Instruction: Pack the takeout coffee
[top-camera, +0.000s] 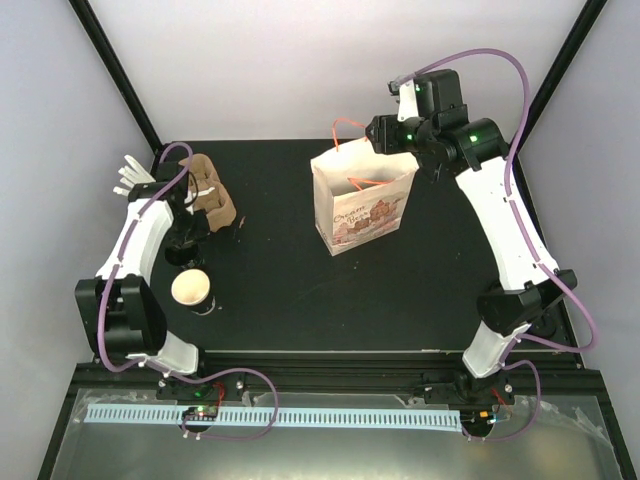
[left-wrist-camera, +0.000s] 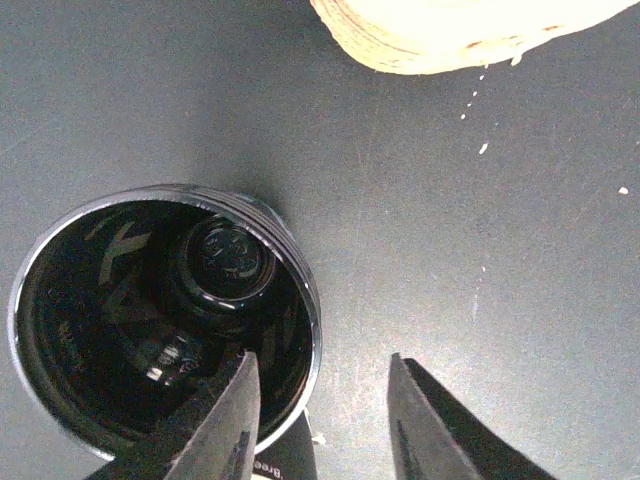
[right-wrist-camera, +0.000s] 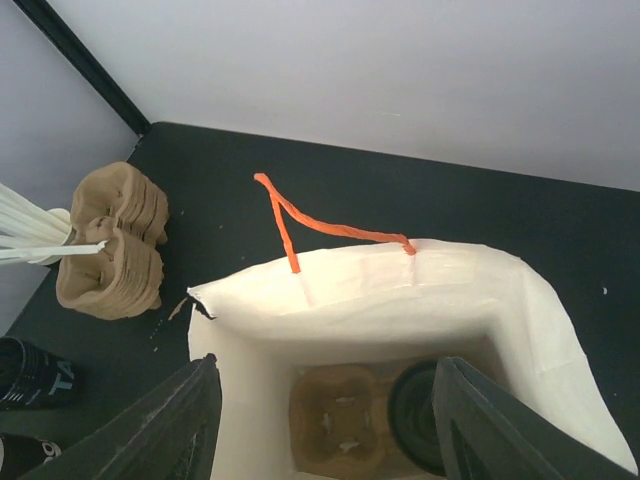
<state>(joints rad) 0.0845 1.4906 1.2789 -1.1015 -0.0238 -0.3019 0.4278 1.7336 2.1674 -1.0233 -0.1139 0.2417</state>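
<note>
On the black table (left-wrist-camera: 480, 250), we see our left pincer (left-wrist-camera: 322, 365) half open, empty, astride a cup (left-wrist-camera: 225, 260)'s rim.

Our left arm (top-camera: 135, 242) bends at the elbow, forearm stretched forward; the left gripper (left-wrist-camera: 322, 425) points straight down, jaws parted; our right arm (top-camera: 502, 218) reaches far forward; the right gripper (right-wrist-camera: 325, 420) tilts downward, jaws spread wide.
</note>
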